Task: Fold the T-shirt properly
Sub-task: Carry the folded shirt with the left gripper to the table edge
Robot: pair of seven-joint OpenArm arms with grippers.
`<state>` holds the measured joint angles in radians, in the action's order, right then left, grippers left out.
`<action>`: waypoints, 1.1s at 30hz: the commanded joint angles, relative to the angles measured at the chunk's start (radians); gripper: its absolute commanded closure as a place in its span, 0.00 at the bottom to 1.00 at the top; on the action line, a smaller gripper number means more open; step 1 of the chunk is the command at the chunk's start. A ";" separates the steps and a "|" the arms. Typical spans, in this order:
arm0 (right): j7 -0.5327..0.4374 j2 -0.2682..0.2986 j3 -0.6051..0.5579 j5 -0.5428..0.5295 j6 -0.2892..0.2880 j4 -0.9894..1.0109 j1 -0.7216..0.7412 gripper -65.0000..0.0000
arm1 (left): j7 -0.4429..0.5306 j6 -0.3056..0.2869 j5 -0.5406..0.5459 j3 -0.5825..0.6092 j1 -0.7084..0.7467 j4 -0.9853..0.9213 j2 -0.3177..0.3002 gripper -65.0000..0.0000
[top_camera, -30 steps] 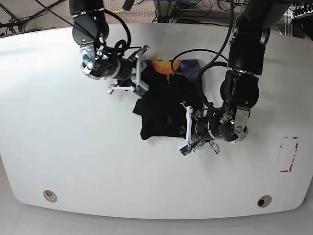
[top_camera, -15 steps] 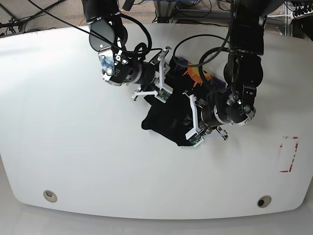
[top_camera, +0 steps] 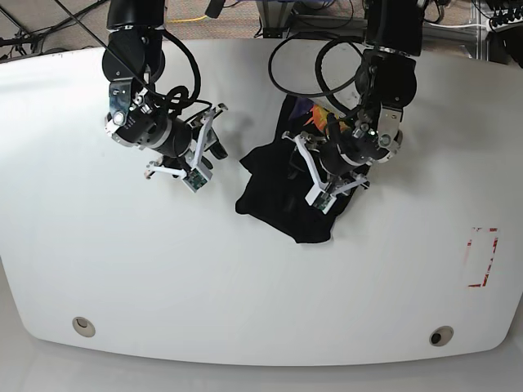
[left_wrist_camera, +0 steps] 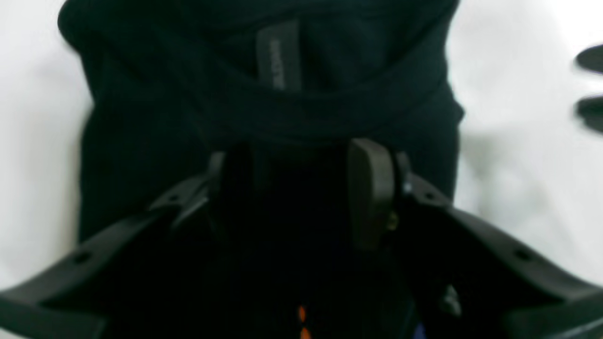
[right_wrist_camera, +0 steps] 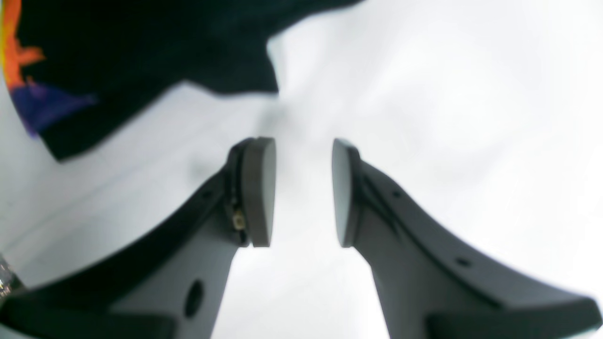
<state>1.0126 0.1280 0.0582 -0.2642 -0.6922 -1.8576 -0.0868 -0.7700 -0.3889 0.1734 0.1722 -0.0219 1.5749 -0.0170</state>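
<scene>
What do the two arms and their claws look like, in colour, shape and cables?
Both arms are black with silvery wrist sections and loose black cables looping beside them. The left claw and right claw have white frames in the base view; up close, the fingers are dark, curved, ending in flat oval pads.

We see a white counter (top_camera: pixel 122 269) with rounded corners and two round holes near its front edge, one at the left (top_camera: pixel 82 326) and one at the right (top_camera: pixel 441 336). Red tape marks (top_camera: pixel 484 256) sit by its right side. Black cables (top_camera: pixel 49 28) lie behind it.
</scene>
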 commanded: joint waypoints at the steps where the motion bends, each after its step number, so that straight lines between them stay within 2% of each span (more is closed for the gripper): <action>1: -0.013 0.009 0.047 -0.007 -0.005 -0.024 -0.006 0.71 | 0.030 0.001 -0.025 -0.004 0.001 -0.049 0.005 0.52; 4: -0.005 0.006 0.081 -0.007 -0.005 -0.024 -0.005 0.71 | 0.074 0.003 -0.035 -0.009 0.003 -0.135 -0.010 0.57; 9: -0.001 0.008 0.093 -0.007 -0.005 -0.035 -0.005 0.71 | 0.083 -0.011 -0.030 -0.061 0.006 -0.210 -0.079 0.62; 14: -0.001 0.014 0.093 -0.007 -0.005 -0.067 -0.009 0.71 | 0.080 -0.063 -0.030 -0.221 0.026 -0.242 -0.142 0.62; 20: -0.001 0.014 0.093 -0.007 -0.005 -0.084 -0.008 0.71 | 0.067 -0.186 -0.036 -0.419 0.044 -0.258 -0.252 0.62; 25: -0.001 0.014 0.093 -0.007 -0.005 -0.095 -0.008 0.71 | 0.036 -0.235 -0.031 -0.580 0.058 -0.293 -0.364 0.62; 30: -0.001 0.014 0.091 -0.007 -0.005 -0.099 -0.009 0.71 | 0.039 -0.309 -0.031 -0.719 0.058 -0.380 -0.490 0.62; 33: -0.001 0.014 0.091 -0.007 -0.005 -0.099 -0.011 0.71 | 0.042 -0.309 -0.031 -0.788 0.058 -0.431 -0.539 0.62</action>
<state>1.0306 0.1356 0.1471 -0.2634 -0.6964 -1.9354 -0.1081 -0.7097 -0.7017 0.1616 -0.5873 0.0383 1.1625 -0.5163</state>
